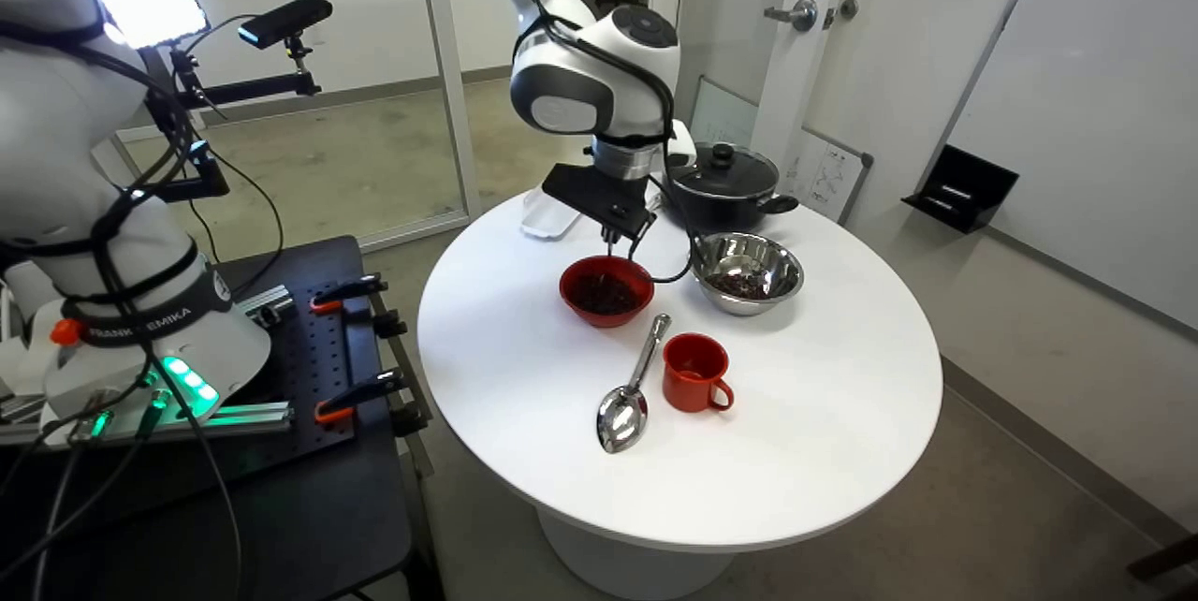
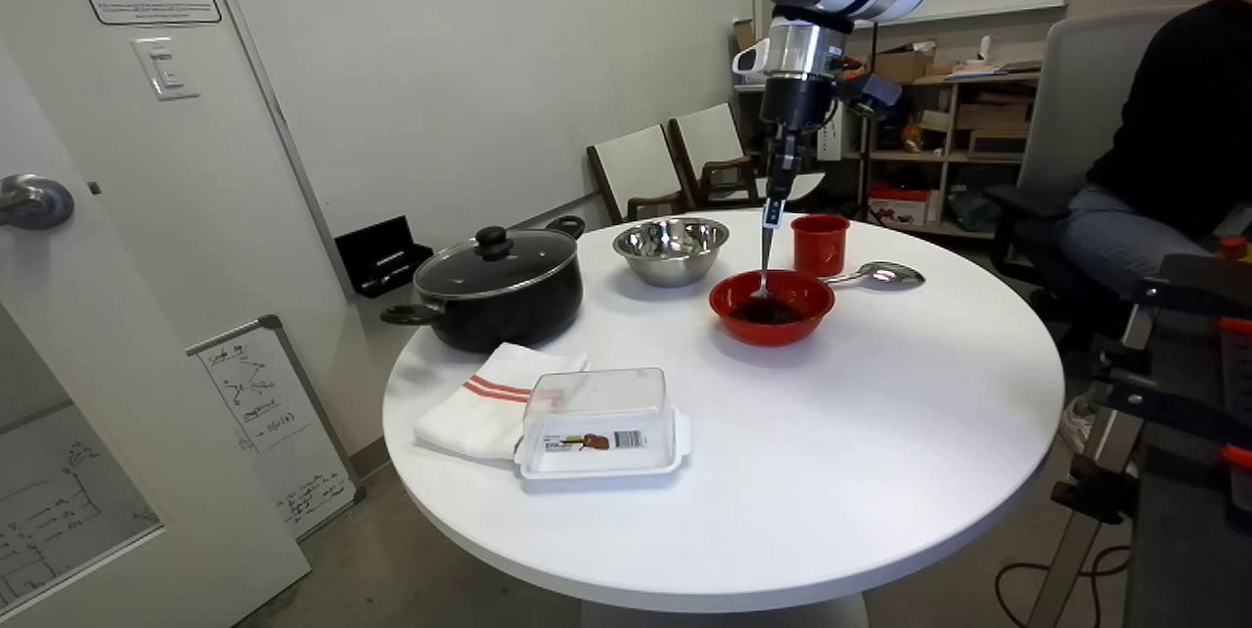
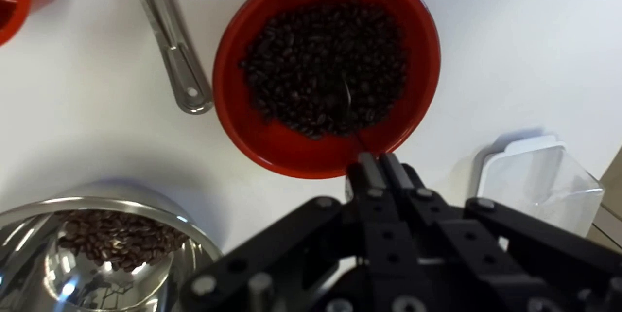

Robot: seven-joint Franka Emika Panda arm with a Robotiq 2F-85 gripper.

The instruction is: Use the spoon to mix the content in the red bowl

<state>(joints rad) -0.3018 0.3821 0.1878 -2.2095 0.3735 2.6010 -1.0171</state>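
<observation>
- Your gripper (image 3: 379, 160) points down above the red bowl (image 2: 768, 333), its two fingers pinched together on the handle of a silver spoon (image 2: 766, 251).
- That spoon stands nearly upright, head down among the dark beans (image 3: 301, 59) inside the red bowl; how deep it sits, you cannot tell.
- Just beside the bowl, a larger serving spoon (image 1: 622, 418) lies flat on the round white table (image 2: 861, 442), its handle end toward the bowl's rim. They do not touch.
- A red mug (image 1: 688, 388) stands upright beside the serving spoon.
- Near the red bowl is a shiny steel bowl (image 1: 749, 305) holding brown beans (image 3: 116, 239).
- Next to the steel bowl sits a black pot (image 2: 518, 317), its glass lid (image 2: 509, 274) on.
- Near the pot, in an exterior view, you have a folded white cloth (image 2: 479, 418) with red stripes and, just beside it, a clear plastic box (image 2: 602, 423) with a white base.
- Off the table, a person (image 2: 1184, 119) in a black top sits in a gray chair (image 2: 1061, 90).
</observation>
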